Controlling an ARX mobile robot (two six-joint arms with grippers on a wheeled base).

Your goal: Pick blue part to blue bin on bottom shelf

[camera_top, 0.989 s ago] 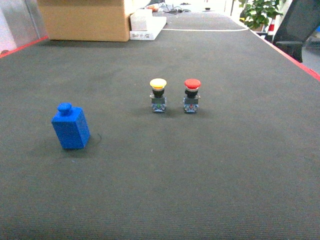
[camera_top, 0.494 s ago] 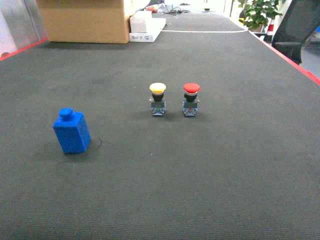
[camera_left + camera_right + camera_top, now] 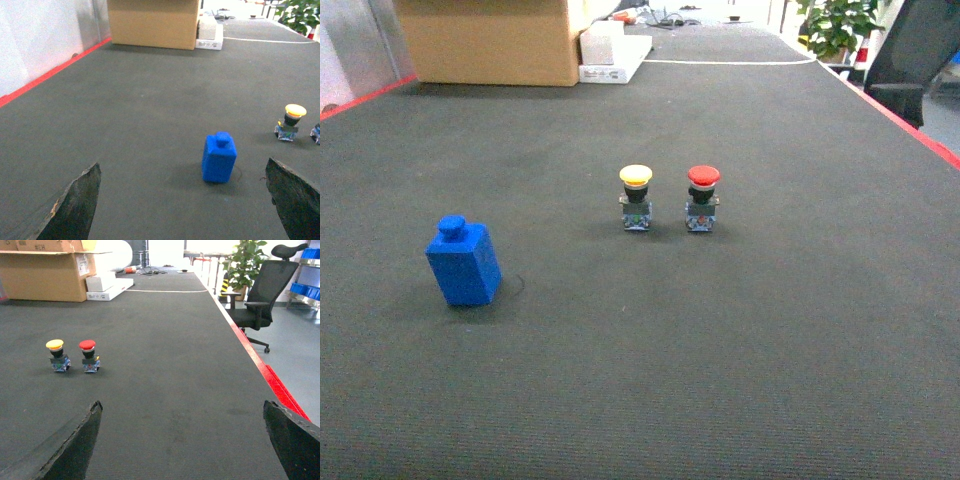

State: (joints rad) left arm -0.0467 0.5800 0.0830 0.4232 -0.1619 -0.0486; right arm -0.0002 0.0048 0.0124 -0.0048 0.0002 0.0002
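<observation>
A: What do we count, largest first?

B: We see one dark grey carpeted worktop with red edging, one brown cardboard box at its far end, and one flat white box beside that. Off the right edge we have one black office chair and one green potted plant.

A: And the small things?

B: One blue part, then two push buttons: a yellow-capped push button and a red-capped push button, just beside each other mid-worktop.

A: How does the part look?

B: We see an upright, solid blue squarish block with a small round knob on top, standing on the worktop's left side, well apart from the buttons.

A: The claws?

B: The left claw and the right claw are both spread wide, holding nothing.
</observation>
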